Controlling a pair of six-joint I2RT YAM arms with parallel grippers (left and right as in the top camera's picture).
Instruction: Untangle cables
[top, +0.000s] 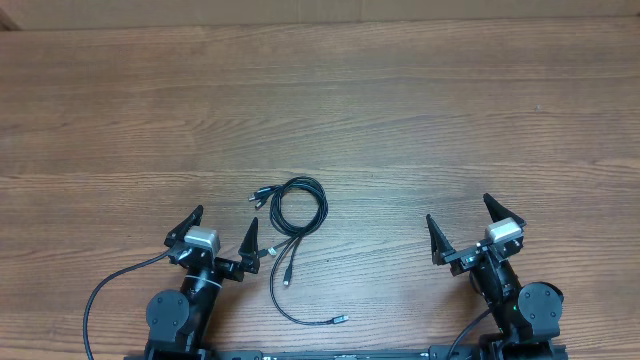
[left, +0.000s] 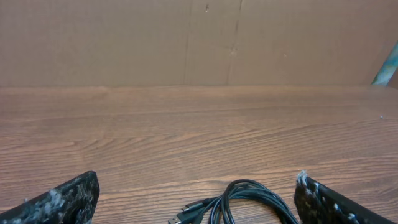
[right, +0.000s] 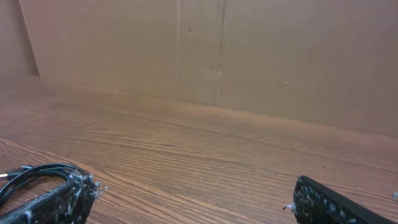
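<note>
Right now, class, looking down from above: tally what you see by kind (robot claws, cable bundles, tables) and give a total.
Claws: 2, the left claw and the right claw, both open
Cable bundles: 1, the black cables lying between the claws
Tables: 1, the wooden table
Total: 4
</note>
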